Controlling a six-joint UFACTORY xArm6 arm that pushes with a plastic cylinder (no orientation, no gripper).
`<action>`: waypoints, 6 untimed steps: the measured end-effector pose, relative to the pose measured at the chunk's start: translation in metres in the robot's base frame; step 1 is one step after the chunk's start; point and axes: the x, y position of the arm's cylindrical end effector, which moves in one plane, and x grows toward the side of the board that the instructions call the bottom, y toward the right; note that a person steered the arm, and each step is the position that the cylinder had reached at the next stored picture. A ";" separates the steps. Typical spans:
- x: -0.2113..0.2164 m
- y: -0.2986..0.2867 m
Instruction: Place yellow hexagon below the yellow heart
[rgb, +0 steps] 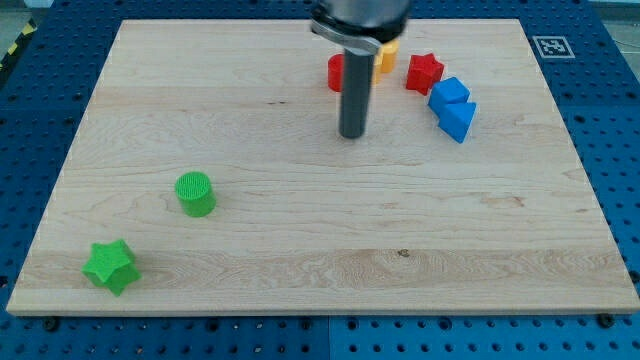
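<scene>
One yellow block (387, 58) shows near the view's top, just right of the dark rod, which partly hides it. I cannot make out its shape. A second yellow block is in view just behind and right of it. My tip (352, 135) rests on the board (300, 250), below and slightly left of the yellow blocks and apart from them. A red block (335, 72) sits behind the rod on its left side and is half hidden.
A red star (424, 72) lies right of the yellow blocks. Two blue blocks (449, 94) (459, 121) touch each other just below and right of the star. A green cylinder (195, 193) and a green star (110, 266) sit at the lower left.
</scene>
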 end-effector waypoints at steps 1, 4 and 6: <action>-0.042 -0.031; -0.151 0.001; -0.099 0.017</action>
